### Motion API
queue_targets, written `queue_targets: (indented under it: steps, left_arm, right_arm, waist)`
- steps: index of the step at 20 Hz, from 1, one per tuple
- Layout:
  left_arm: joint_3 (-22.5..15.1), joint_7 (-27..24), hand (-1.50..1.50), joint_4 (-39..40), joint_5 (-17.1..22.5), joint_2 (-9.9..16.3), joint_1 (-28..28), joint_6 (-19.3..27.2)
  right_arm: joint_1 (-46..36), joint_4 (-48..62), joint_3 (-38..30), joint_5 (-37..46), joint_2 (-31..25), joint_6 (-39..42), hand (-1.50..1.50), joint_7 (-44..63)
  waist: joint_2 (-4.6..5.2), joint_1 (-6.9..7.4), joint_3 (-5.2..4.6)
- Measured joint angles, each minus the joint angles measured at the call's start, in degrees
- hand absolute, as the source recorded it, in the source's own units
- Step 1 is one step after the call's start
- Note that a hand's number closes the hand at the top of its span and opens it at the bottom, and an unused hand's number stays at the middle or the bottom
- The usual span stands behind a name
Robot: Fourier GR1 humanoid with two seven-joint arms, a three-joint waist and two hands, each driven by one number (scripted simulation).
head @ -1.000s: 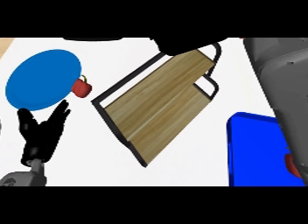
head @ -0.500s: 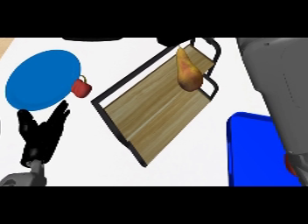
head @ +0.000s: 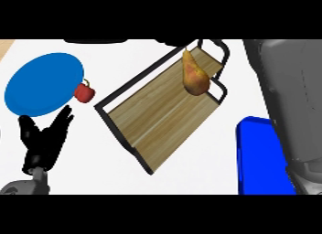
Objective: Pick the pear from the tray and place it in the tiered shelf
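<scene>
The yellow-brown pear with a reddish blush (head: 194,75) sits on the upper board of the black-framed wooden tiered shelf (head: 163,121), so placing looks done; what remains is withdrawing the right arm, whose hand is partly in view at the top edge. The left hand (head: 45,139) rests open, fingers up, well to the pear's lower left.

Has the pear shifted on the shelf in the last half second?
No. The pear sits at the same spot against the tiered shelf's black frame as half a second ago.
</scene>
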Motion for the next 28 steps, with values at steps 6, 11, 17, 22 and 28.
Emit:
queue_targets:
  steps: [6,11,17,22,28]
  left_arm:
    - [0.20,0.04,0.00,-0.90,-0.16,0.02,0.69,-0.46]
    - [0.54,0.46,0.00,-1.07,-0.25,-0.03,0.63,-0.51]
    - [0.34,1.80,0.00,-1.64,-1.02,-0.82,0.02,0.56]
    - [0.87,2.46,0.00,-1.64,-0.50,-0.51,-0.03,-0.24]
    - [0.67,1.18,0.00,-0.58,-1.26,-1.25,-0.74,-0.36]
  right_arm:
    - [-1.02,0.97,-6.50,-5.97,3.19,-4.17,-1.50,3.66]
    - [-4.18,3.38,-12.98,-10.56,2.34,-7.74,-1.50,7.10]
    - [-5.79,7.76,-17.29,-8.59,-3.48,-12.28,-1.50,5.72]
    - [-6.44,12.88,-22.58,-9.16,-9.91,-14.27,-1.50,5.45]
    - [-6.70,22.92,-28.67,-13.16,-18.87,-9.59,-1.50,2.08]
  waist:
    - [0.00,0.16,0.02]
    - [0.04,0.19,-0.01]
    - [0.23,0.25,-0.09]
    - [0.30,0.29,-0.09]
    - [0.48,0.62,0.01]
